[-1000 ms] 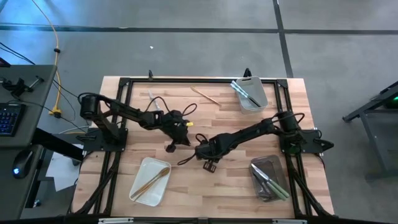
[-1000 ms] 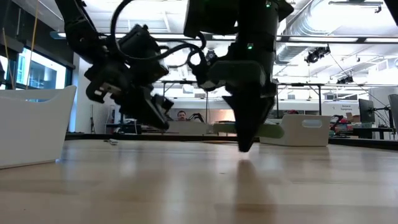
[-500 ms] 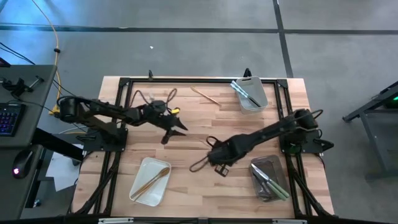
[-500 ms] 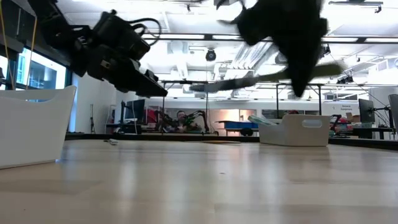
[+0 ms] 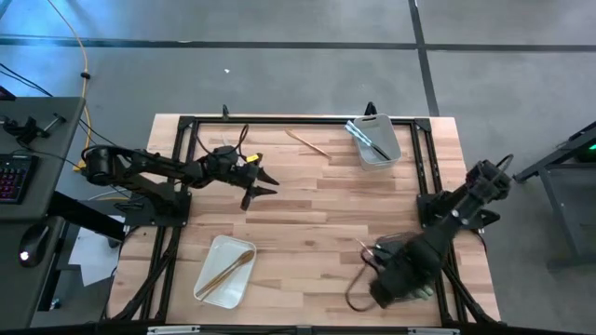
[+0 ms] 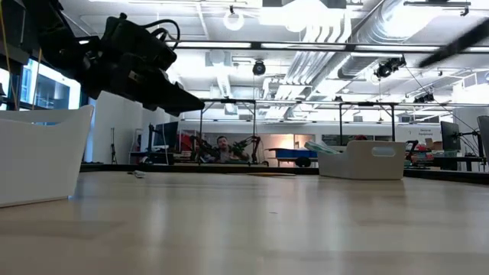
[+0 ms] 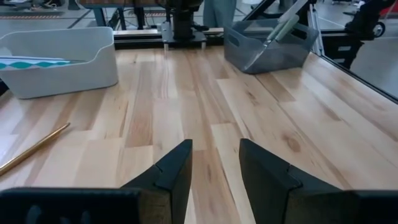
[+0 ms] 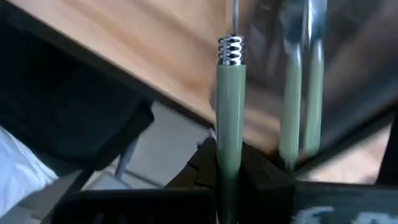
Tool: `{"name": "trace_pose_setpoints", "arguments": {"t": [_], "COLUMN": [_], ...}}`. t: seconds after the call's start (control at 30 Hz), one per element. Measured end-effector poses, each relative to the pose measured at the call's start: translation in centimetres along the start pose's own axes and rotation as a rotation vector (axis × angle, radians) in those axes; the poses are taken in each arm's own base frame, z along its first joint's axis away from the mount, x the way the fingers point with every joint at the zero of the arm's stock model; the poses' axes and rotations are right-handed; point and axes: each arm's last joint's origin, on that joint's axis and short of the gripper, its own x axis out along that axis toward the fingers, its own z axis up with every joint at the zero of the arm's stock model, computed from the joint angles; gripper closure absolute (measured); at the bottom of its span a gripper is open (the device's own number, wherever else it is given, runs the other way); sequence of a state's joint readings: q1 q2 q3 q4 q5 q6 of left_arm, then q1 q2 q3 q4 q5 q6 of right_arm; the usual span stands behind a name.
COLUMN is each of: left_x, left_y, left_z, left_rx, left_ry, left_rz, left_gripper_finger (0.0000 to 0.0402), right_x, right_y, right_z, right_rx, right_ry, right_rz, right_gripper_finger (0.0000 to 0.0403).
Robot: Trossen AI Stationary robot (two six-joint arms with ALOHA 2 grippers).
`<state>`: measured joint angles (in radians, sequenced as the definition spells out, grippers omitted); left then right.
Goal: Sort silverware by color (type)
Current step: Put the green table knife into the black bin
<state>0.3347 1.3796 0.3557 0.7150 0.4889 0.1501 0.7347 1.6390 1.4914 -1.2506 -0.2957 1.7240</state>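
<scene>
My right gripper (image 5: 384,279) hangs over the dark grey tray (image 5: 396,247) at the near right, shut on a green-handled piece of silverware (image 8: 229,106) with a silver coil (image 8: 230,50) at the handle's top. More green-handled pieces (image 8: 300,99) lie in that tray. My left gripper (image 5: 261,182) hovers open over the left middle of the table, nothing between its fingers (image 7: 177,171). One gold piece (image 5: 305,141) lies flat on the wood at the far middle. My right gripper pinches the green handle (image 8: 229,135) between its two fingers. The piece runs along the fingers and sticks out ahead of them. It is lifted clear, above the grey tray. The fingers hide how far back the handle reaches.
A white tray (image 5: 375,144) with blue-handled pieces stands at the far right. Another white tray (image 5: 223,270) with gold pieces stands at the near left. Black frame rails (image 5: 298,119) border the table. Bare wood lies between the trays.
My right gripper has swung from the table's middle toward the near right corner, carrying the green-handled piece over the grey tray. My left gripper has drawn back from the middle toward the table's left and far edges and has risen.
</scene>
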Motion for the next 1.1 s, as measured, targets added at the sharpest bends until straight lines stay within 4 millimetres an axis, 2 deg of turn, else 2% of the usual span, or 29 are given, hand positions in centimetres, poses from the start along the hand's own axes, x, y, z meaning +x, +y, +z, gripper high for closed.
{"name": "trace_pose_setpoints", "arguments": {"t": [0.2,0.37,0.47,0.73,1.1], "left_x": [0.0,0.0,0.0,0.0,0.0], "left_y": [0.0,0.0,0.0,0.0,-0.1], "left_z": [0.0,0.0,-0.1,-0.1,-0.2], "left_rx": [-0.001,-0.003,-0.014,-0.024,-0.025], "left_ry": [0.003,0.004,0.010,0.013,0.018], "left_rz": [-0.001,-0.001,-0.002,-0.003,-0.005], "left_gripper_finger": [0.0286,0.0292,0.0294,0.0295,0.0300], "right_x": [1.2,1.7,1.6,1.0,1.2], "right_y": [-1.0,-1.7,-1.9,-1.3,-1.1], "right_z": [-3.9,-5.7,-5.5,-3.2,-3.5], "right_rx": [0.073,0.111,0.099,0.062,0.052], "right_ry": [0.008,0.016,0.003,0.000,0.028], "right_rz": [-0.042,-0.067,-0.091,-0.085,-0.070], "right_gripper_finger": [0.0402,0.0402,0.0402,0.0402,0.0402]}}
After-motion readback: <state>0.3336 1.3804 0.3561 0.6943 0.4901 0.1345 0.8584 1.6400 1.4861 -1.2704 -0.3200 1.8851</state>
